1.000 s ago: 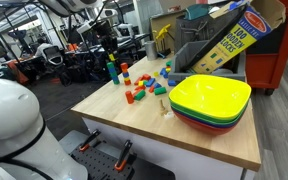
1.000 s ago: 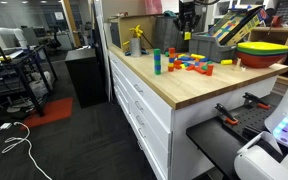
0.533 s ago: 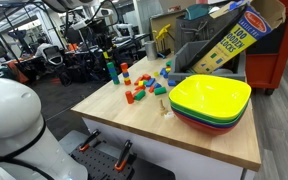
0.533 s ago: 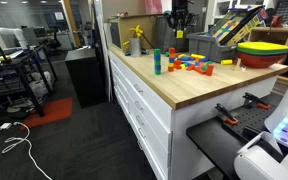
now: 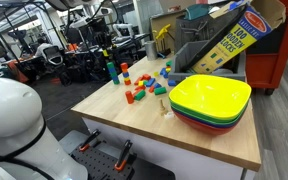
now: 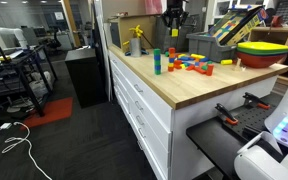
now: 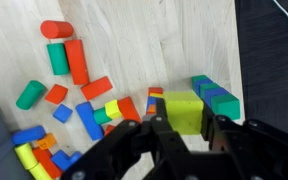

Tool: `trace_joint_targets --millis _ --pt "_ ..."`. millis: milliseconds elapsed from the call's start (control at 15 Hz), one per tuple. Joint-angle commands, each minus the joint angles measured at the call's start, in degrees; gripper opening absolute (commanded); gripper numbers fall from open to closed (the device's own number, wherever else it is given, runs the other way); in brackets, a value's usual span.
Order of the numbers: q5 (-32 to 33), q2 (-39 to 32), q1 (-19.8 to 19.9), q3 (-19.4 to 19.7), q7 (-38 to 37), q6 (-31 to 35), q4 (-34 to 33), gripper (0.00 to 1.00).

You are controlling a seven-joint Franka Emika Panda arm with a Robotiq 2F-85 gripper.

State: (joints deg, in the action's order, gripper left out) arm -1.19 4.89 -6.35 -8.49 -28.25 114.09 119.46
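Above the scattered blocks (image 7: pixel 76 60), the gripper (image 7: pixel 187 124) clamps a lime-green block (image 7: pixel 182 108) across its flat sides, so it sits square between the fingers.

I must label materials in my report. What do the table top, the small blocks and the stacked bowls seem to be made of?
Table top: likely wood, matte; grain lines and joined strips show. Blocks, including the yellow-green block between the end effector fingers: probably painted wood; flat solid colours, little shine. Stacked bowls: probably plastic; bright, smooth, thin rims.
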Motion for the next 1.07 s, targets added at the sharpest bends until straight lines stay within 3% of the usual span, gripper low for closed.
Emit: trace_joint_targets --millis 0,267,333,1000 --pt "0.0 -0.2 0.0 0.0 0.0 -0.2 -0.3 0.33" --pt "0.0 -0.3 0.0 0.0 0.0 -0.2 -0.4 0.33" --pt "0.0 -0.3 0.0 0.0 0.0 -0.2 -0.4 0.08" --pt "-0.9 -1.7 -2.6 -2.1 -0.7 -1.3 -2.6 0.08"
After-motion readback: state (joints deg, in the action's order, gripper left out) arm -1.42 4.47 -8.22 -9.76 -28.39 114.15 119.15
